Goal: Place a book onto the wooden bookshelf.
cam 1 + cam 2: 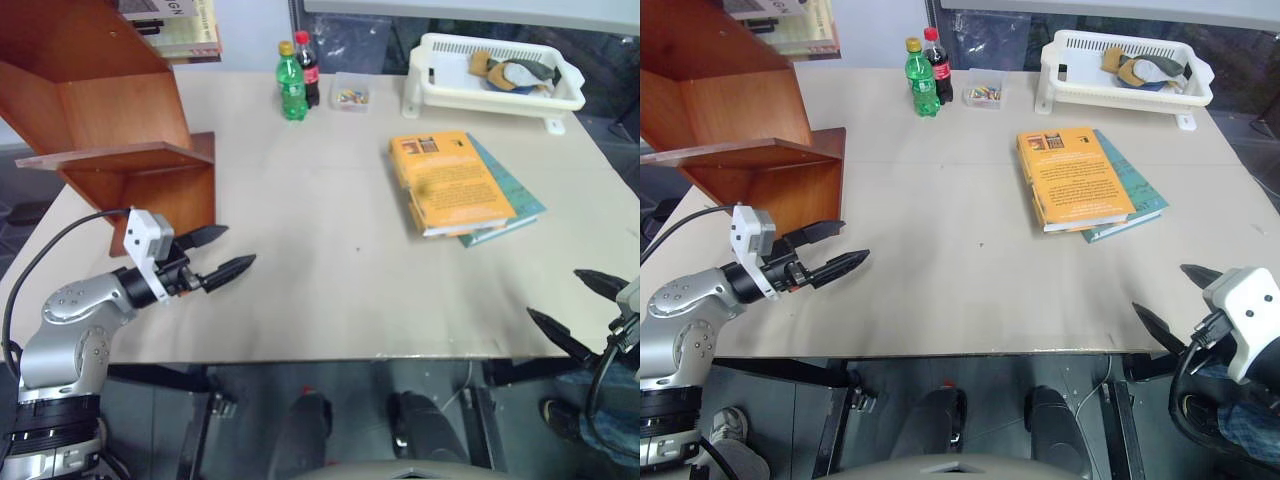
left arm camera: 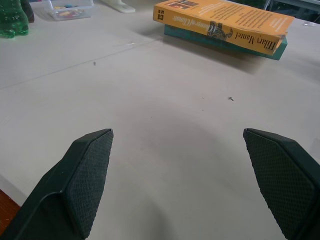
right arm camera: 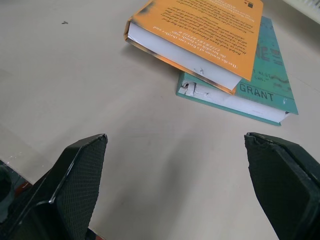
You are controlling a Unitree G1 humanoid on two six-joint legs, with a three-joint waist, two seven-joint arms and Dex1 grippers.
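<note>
**Orange book flat on the table, both jaws apart and empty**

A pale beige table (image 1: pixel 320 250) fills the head views; beyond its far edge is a white wall and a dark window, and a dark floor shows below its near edge.

At the upper left stands the wooden bookshelf (image 1: pixel 110 120), reddish-brown, with slanted panels and a flat board jutting toward the centre; pale books (image 1: pixel 185 25) rest on top of it. At the top centre a green bottle (image 1: pixel 291 82) and a cola bottle (image 1: pixel 307 68) stand side by side, a small clear box (image 1: pixel 350 92) just right of them; at the upper right a white basket (image 1: pixel 495 75) holds some cloth items.

The book (image 1: pixel 448 182) lies flat right of centre, on top of a teal book (image 1: pixel 515 205) whose right and near edges stick out; its long axis runs from the far edge toward the near edge, tilted slightly right, the small pictures at the far end.

The left gripper (image 1: pixel 222 252) hovers at the lower left, just beside the bookshelf, jaws spread wide, pointing right; the right gripper (image 1: pixel 575 305) sits at the lower right with its fingers just inside the near table edge, jaws also spread wide; bare table lies between both and the book.
</note>
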